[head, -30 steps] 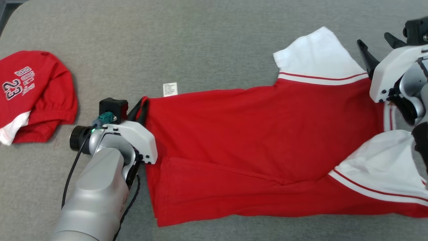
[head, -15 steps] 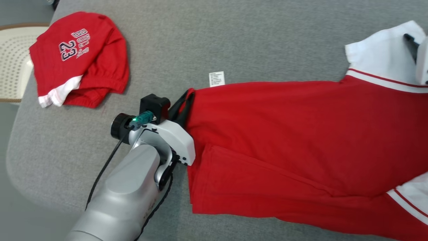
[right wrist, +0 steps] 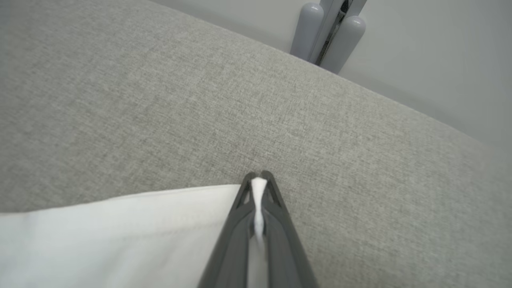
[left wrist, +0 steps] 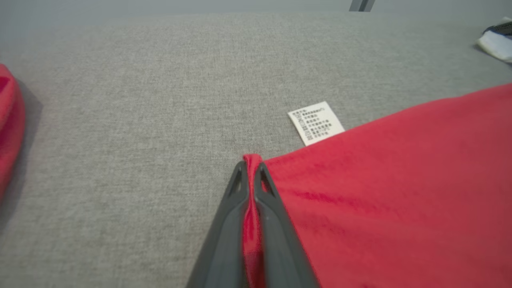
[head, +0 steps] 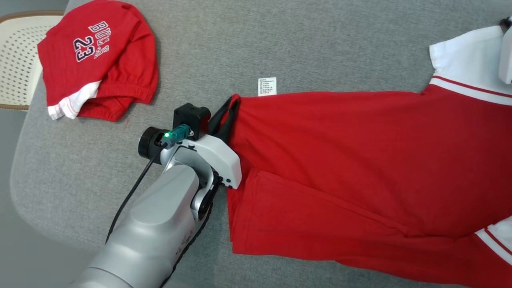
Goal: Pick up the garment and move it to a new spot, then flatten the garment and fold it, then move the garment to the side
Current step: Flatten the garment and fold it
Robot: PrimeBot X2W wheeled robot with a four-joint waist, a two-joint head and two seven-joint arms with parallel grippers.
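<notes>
A red shirt (head: pixel 344 160) with white sleeves lies spread across the grey surface (head: pixel 224 52), folded lengthwise with a crease along its lower part. My left gripper (head: pixel 230 110) is shut on the shirt's hem corner (left wrist: pixel 251 160), beside a white care label (head: pixel 267 86) (left wrist: pixel 316 122). The right gripper (right wrist: pixel 259 180) is shut on the edge of the white sleeve (right wrist: pixel 120 236); in the head view its white housing (head: pixel 505 56) sits at the right edge over that sleeve (head: pixel 464 68).
A second red garment printed "BULLS 23" (head: pixel 100 60) lies bunched at the surface's far left corner. A perforated cream chair seat (head: pixel 18 60) stands beyond that edge. A grey post (right wrist: pixel 328 32) rises behind the surface's far side.
The head camera has swung left, so the whole scene shifted right. The right gripper, open beside the sleeve a second ago, now grips the sleeve edge. The left gripper keeps the hem corner.
</notes>
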